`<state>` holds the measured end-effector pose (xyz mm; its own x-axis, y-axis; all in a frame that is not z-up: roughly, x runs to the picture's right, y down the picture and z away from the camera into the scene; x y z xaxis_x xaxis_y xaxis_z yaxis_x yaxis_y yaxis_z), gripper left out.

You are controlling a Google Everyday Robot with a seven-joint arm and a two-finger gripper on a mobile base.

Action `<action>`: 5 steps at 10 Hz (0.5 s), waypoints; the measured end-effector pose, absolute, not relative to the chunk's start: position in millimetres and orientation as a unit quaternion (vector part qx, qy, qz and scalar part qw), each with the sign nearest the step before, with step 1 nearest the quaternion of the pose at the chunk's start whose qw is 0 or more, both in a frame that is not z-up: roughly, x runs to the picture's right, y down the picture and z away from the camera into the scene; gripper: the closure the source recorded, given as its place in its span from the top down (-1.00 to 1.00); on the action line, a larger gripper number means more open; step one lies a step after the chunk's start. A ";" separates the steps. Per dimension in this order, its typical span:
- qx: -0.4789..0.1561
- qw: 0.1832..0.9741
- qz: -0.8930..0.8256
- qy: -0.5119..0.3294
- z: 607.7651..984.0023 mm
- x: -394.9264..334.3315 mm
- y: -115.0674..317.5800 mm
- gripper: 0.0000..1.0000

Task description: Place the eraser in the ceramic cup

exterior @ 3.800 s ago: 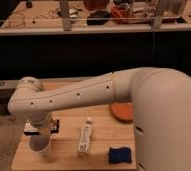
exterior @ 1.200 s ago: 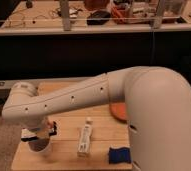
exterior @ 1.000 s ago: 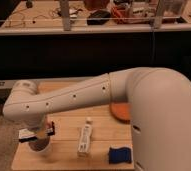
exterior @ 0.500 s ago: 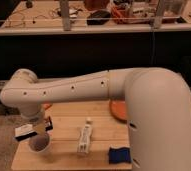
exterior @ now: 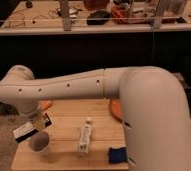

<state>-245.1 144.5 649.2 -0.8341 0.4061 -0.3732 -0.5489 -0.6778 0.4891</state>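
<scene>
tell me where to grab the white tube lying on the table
Take the white tube across its narrow middle, coming from above: it lies flat on the table, long sides free. The gripper hovers beside it, just above the ceramic cup.

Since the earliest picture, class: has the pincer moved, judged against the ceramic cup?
Yes. The pincer rose and shifted toward the picture's left: earlier it covered the mouth of the ceramic cup; now it hangs above the cup's left rim, mouth showing.

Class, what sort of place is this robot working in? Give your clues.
Probably a robotics lab: a long, cluttered back bench, a small wooden table set up beneath the arm, and the gripper just above a pale ceramic cup.
</scene>
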 end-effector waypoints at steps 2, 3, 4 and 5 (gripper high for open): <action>-0.143 0.307 0.897 0.283 646.0 -246.6 139.8 -1.00; -0.156 0.329 0.889 0.277 645.9 -247.3 134.9 -1.00; -0.170 0.344 0.881 0.277 647.1 -245.7 127.6 -1.00; -0.176 0.349 0.876 0.281 648.0 -241.9 123.3 -1.00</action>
